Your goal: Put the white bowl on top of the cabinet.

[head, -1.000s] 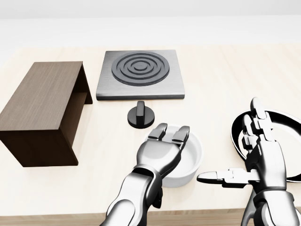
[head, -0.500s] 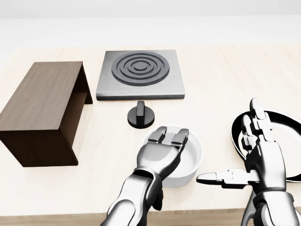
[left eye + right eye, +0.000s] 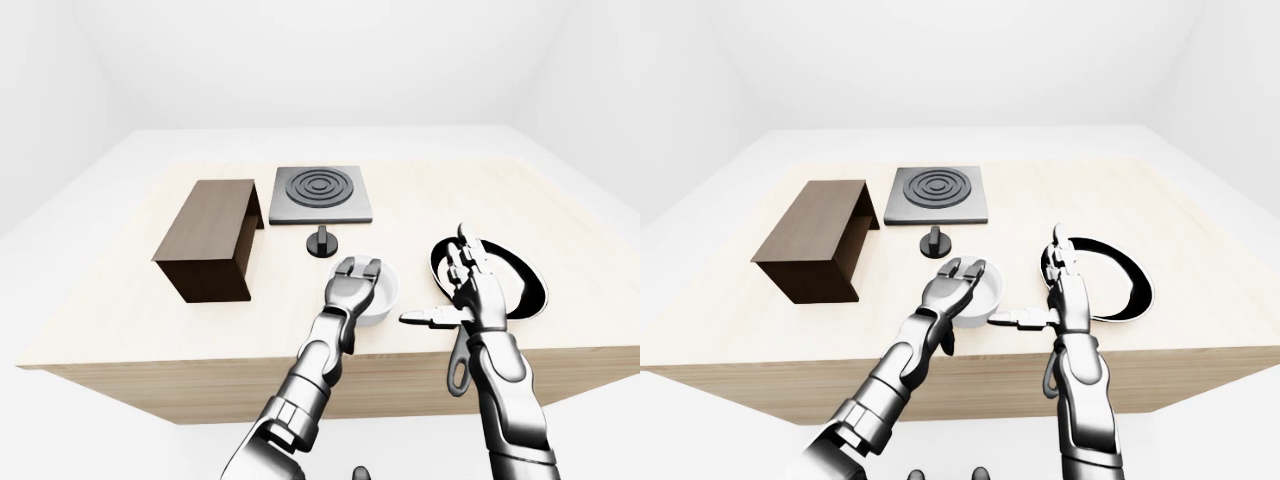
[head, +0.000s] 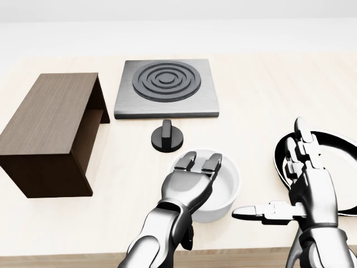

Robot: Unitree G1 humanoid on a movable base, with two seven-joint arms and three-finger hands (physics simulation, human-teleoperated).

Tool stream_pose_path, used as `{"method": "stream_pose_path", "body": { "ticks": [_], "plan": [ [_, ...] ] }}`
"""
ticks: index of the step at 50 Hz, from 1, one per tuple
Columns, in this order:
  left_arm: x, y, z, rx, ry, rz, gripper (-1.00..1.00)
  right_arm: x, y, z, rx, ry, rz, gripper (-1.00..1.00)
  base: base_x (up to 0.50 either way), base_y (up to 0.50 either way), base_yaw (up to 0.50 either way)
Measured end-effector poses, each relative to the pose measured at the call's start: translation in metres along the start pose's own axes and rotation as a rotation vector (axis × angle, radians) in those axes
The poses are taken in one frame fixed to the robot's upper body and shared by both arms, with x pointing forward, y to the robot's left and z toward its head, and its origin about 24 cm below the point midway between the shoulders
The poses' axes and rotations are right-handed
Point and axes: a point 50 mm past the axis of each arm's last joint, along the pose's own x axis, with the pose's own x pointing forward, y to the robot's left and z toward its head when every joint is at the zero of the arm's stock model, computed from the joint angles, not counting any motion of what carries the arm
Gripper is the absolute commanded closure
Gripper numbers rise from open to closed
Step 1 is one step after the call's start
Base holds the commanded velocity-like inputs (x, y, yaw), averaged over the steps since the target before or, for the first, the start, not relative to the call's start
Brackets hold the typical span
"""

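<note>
Under the left hand (image 4: 192,181) sits the bowl (image 4: 223,192), fingers (image 4: 213,163) open over its rim. To grip well, they should close on the rim before lifting toward the cabinet (image 4: 50,131), far to its left.

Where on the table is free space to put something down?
Bare table lies right of the stove plate, above the pan; the cabinet top is bare too. Crowded: around the white bowl, knob and both hands.

The bowl (image 4: 223,192) was plain white. The cabinet (image 4: 50,131) on the left was dark brown with a wood grain. The far burner plate (image 4: 166,89) was grey with black concentric rings, and the knob (image 4: 167,137) near it was black. The pan (image 4: 329,162) on the right was black outside, white inside. The table (image 4: 251,100) was pale beige wood. Both hands were white with black parts.
</note>
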Motion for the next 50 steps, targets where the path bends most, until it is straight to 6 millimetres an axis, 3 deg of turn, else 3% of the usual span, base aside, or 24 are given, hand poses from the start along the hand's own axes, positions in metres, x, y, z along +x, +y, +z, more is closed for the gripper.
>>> {"method": "stream_pose_path", "body": {
  "ticks": [23,24,25,26,27,50],
  "plan": [
    [0.002,-0.004,-0.002,-0.023,0.005,-0.005,-1.0,-0.001,0.001,0.0,-0.003,0.0,0.004,-1.0,0.0,0.0,0.0],
    [0.002,-0.005,-0.002,-0.024,0.005,-0.006,-0.62,-0.001,0.001,0.0,-0.003,-0.001,0.004,-1.0,0.0,0.0,0.0],
    [0.002,-0.005,-0.002,-0.025,0.005,-0.006,0.11,-0.001,0.001,0.0,-0.003,-0.001,0.004,-1.0,0.0,0.0,0.0],
    [0.002,-0.005,-0.003,-0.025,0.006,-0.008,0.11,-0.001,0.001,0.0,-0.002,-0.001,0.004,-1.0,0.0,0.0,0.0],
    [0.003,-0.006,-0.003,-0.026,0.006,-0.009,1.0,-0.002,0.0,0.0,-0.002,-0.001,0.004,-1.0,0.0,0.0,0.0],
    [0.002,-0.013,-0.003,0.034,0.011,-0.064,1.0,-0.001,0.0,0.002,-0.001,-0.007,0.005,-1.0,0.0,0.0,0.0]
  ]
}}
